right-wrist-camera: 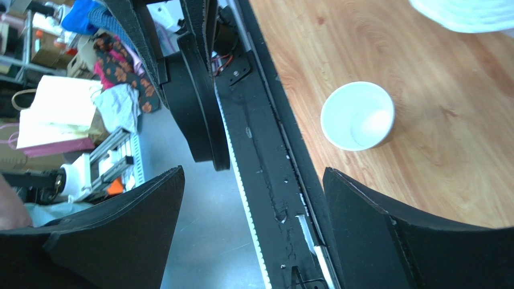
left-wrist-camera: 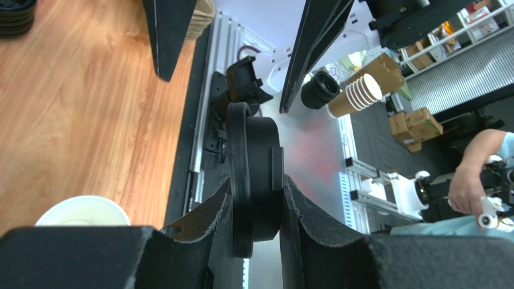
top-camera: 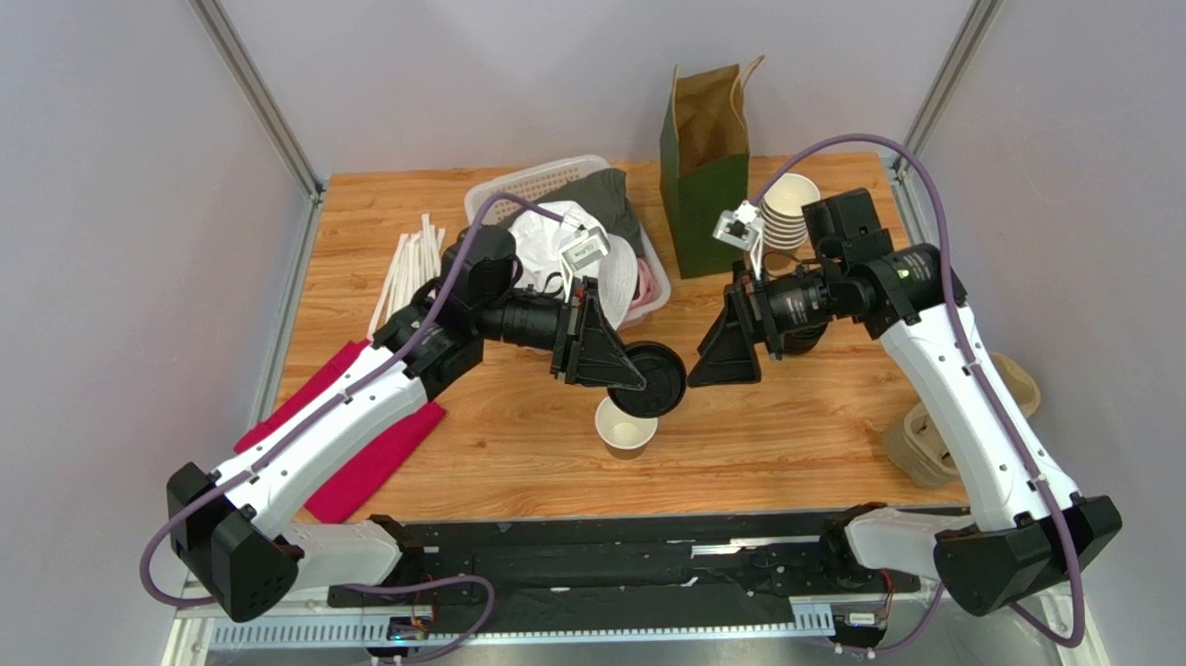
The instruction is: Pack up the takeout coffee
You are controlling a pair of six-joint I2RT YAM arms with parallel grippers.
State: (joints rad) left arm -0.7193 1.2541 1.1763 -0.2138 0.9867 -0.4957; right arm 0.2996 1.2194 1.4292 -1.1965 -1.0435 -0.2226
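**A:** In the top camera, what does the left gripper [top-camera: 634, 370] hold?

**B:** It pinches a round black lid [top-camera: 655, 380] by its two faces. The right gripper [top-camera: 715, 361] faces it from the other side, near the lid but not touching it. Its jaws are spread wide, with nothing between them.

**A:** And the paper cup [top-camera: 624, 426]?

**B:** It stands upright on the wooden table [top-camera: 814, 429] with no lid on it. It is just under the left gripper's tips, a little toward the arm bases.

**A:** What does the left wrist camera show?

**B:** The lid stands on its edge between the two fingers [left-wrist-camera: 199, 226], which press on both sides of it. The white rim of the cup shows low on the left of them. In front, the right gripper's fingers [left-wrist-camera: 172, 30] are wide apart.

**A:** And the right wrist camera?

**B:** Its own fingers [right-wrist-camera: 386, 241] are far apart and empty. Ahead on the left is the lid in the other gripper. Ahead on the right is the cup, open and white inside, touching neither gripper.
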